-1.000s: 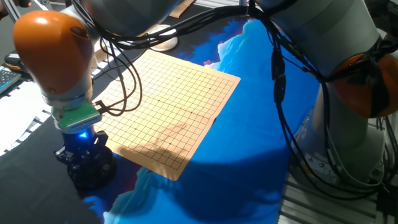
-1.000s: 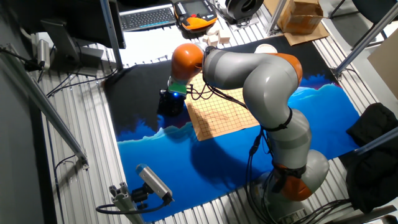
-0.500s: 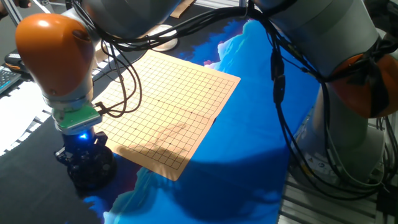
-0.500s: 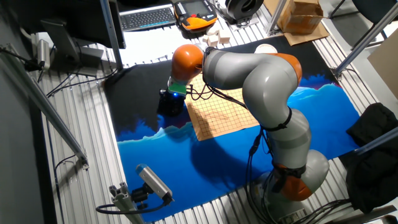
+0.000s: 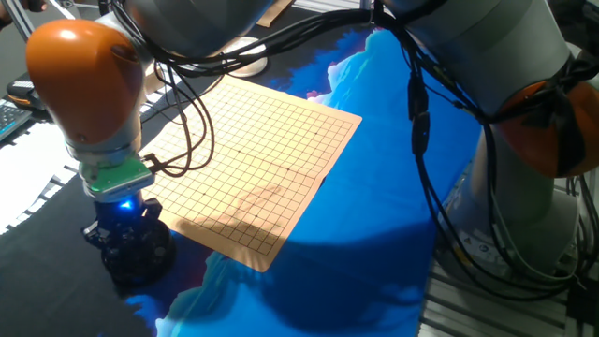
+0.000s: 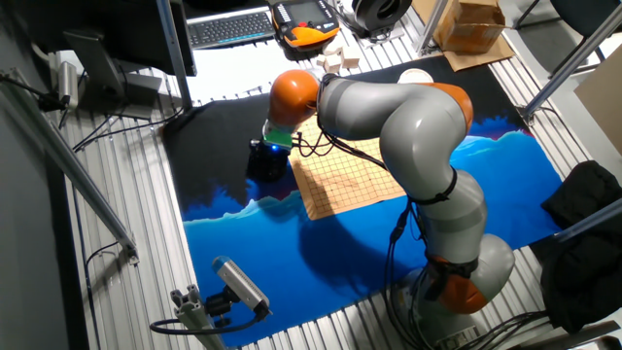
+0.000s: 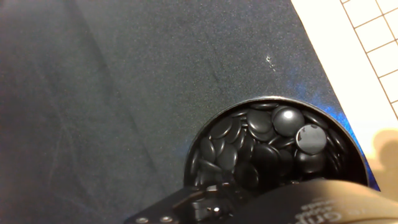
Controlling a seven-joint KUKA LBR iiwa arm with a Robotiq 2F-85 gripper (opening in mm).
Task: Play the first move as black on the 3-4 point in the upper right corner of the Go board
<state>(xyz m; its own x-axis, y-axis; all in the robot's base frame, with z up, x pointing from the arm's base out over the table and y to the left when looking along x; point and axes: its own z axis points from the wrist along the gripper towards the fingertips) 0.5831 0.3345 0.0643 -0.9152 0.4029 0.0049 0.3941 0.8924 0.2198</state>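
Observation:
My gripper (image 5: 126, 241) points straight down into the round black bowl (image 5: 140, 257) at the board's near left corner, also seen in the other fixed view (image 6: 264, 160). The hand view shows the bowl's rim (image 7: 200, 138) and several glossy black stones (image 7: 273, 149) heaped inside; no single stone stands apart. The gripper's dark body fills the bottom of that view and hides the fingertips, so I cannot tell whether they hold a stone. The Go board (image 5: 253, 159) is tan with a black grid and bears no stones; its edge shows in the hand view (image 7: 373, 50).
The board lies on a blue cloth (image 5: 374, 215) over a dark mat (image 7: 124, 81). A pale bowl (image 5: 245, 58) stands beyond the board's far edge. The arm's cables (image 5: 416, 122) hang over the board's left side. A keyboard (image 6: 231, 27) and a cardboard box (image 6: 471, 24) lie at the back.
The arm's orange joint has shifted very slightly to the right. The gripper stays down at the bowl and the board is unchanged.

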